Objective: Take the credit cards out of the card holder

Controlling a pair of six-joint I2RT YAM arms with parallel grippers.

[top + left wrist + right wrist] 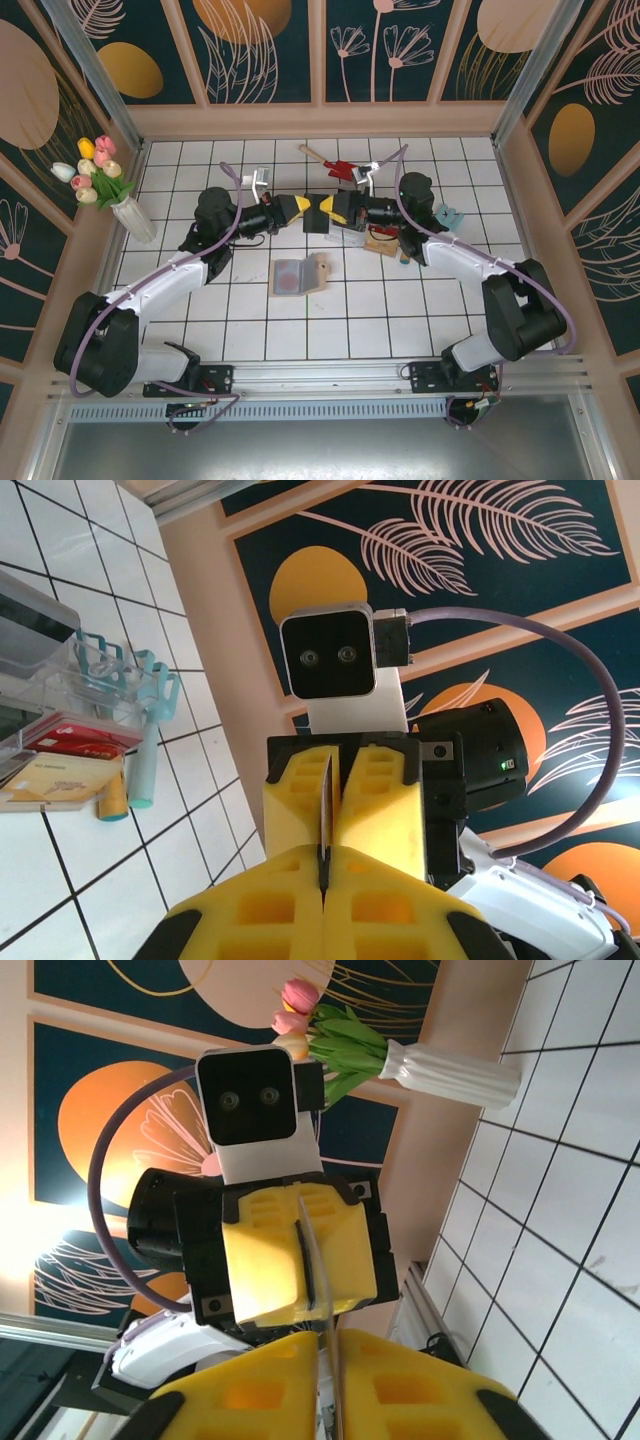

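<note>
Nearest the lens: left gripper [322, 865], clamped tight on one edge of a credit card [326, 810] (thin, seen edge-on). Opposite edge being closed on by right gripper [330, 1345], in mid-air. Probably light, stiff and slick; grip across the flat faces, near an edge. Below, on the white-tiled table [400, 320]: card holder [290, 276], lying open. Around: tulip vase [135, 218] at left, leaf-painted panels [260, 40] behind.

A white vase [136, 220] with tulips [93, 166] stands by the left wall. A red toy shovel [338, 167] lies near the far wall. A teal rake [148, 750] lies beside a clear tray [92, 672].
</note>
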